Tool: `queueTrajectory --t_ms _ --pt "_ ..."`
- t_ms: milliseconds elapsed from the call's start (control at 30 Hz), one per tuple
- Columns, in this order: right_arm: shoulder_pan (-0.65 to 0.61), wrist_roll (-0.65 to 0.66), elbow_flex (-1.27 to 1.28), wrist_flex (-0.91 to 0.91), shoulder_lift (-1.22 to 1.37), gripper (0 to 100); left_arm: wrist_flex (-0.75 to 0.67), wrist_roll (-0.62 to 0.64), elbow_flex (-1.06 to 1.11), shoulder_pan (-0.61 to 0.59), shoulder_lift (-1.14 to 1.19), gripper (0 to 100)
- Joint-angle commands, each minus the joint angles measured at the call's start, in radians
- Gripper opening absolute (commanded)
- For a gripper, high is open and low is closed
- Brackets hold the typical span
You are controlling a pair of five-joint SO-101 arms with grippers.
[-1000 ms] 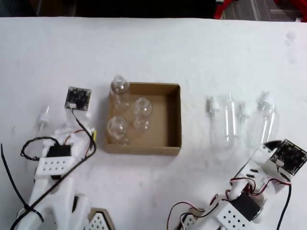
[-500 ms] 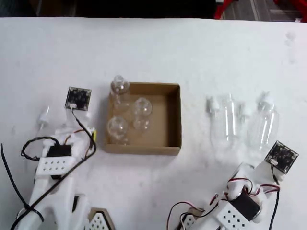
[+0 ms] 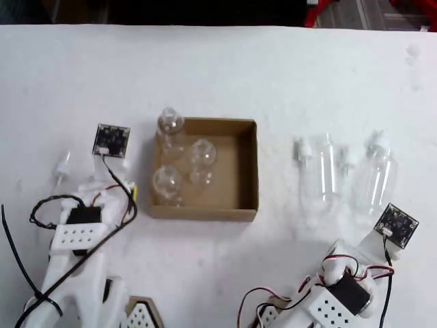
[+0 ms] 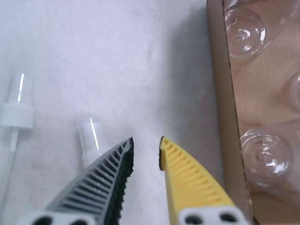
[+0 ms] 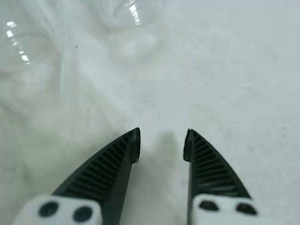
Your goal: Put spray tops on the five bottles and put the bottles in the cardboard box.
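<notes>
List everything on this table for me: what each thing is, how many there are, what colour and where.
table: one, white, under everything
cardboard box: one, brown, open-topped, middle of the table
bottles in the box: three, clear, standing on end along its left side
bottles on the table: two, clear, lying side by side right of the box
spray tops: five, white, loose on the table, two left of the box and three by the lying bottles
arms: two, white, at the near edge
left gripper: one, grey and yellow fingers, open, between spray tops and box
right gripper: one, black fingers, open, near the lying bottles
</notes>
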Motion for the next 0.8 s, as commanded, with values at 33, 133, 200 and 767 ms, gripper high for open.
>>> queueTrajectory --t_ms 33,133,200,767 --pt "0.002 0.002 0.009 0.007 -0.002 3.7 -0.015 0.005 -0.005 0.005 -0.002 9" --pt "0.002 0.008 0.009 0.002 -0.004 1.7 -0.015 0.005 -0.005 0.005 -0.002 9" --pt "0.002 0.008 0.009 -0.038 -0.007 2.0 -0.015 0.005 -0.005 0.005 -0.002 9" --pt "0.004 0.009 0.009 -0.108 -0.004 6.7 -0.015 0.005 -0.005 0.005 -0.004 9"
